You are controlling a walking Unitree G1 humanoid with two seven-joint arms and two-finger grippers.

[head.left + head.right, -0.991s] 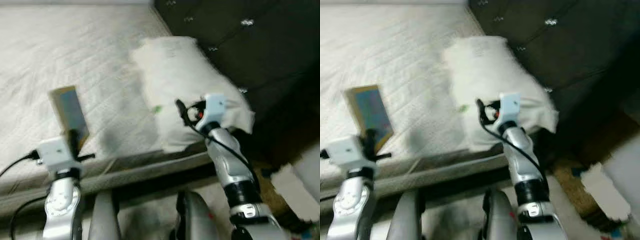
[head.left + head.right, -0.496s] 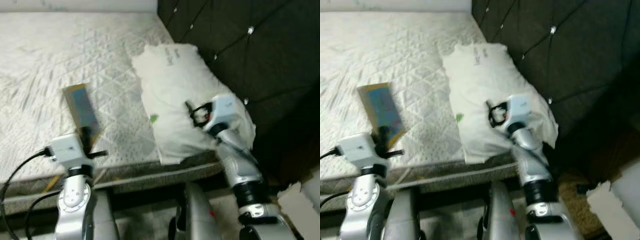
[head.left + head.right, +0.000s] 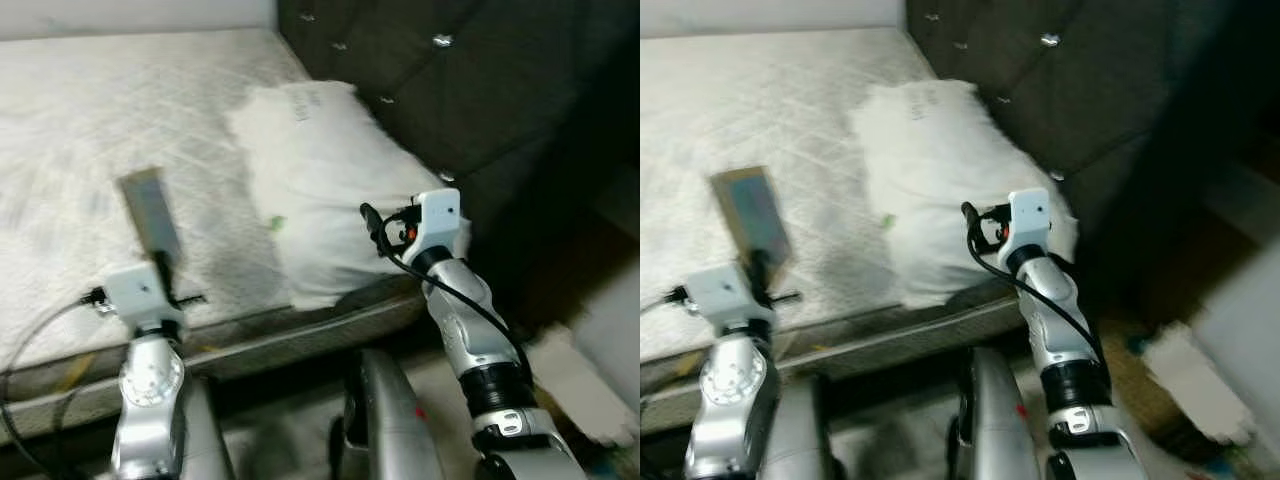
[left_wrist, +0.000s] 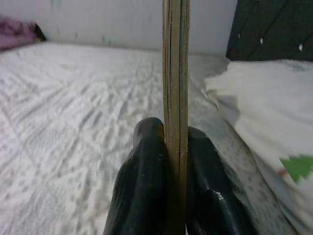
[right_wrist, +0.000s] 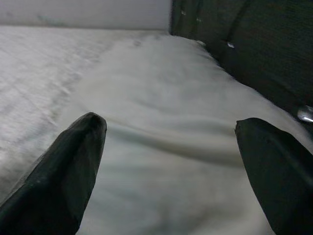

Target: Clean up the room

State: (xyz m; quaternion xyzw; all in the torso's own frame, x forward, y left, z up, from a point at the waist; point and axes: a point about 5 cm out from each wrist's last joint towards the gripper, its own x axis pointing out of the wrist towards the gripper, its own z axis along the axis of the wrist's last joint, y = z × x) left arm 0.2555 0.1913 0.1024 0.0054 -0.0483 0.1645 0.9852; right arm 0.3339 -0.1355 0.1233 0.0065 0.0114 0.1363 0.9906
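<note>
The left gripper (image 4: pixel 175 147) pinches a thin book (image 4: pixel 176 73) upright over the bed (image 3: pixel 70 120). The right gripper (image 5: pixel 171 147), spread wide, hovers at the near edge of the white pillow (image 3: pixel 320 170).

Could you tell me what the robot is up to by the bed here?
The robot stands at the edge of a bed. Its left gripper is shut on a thin book, held edge-up over the mattress. Its right gripper is open and hovers just over a white pillow that lies against the dark tufted headboard. The pillow is not gripped yet.
</note>
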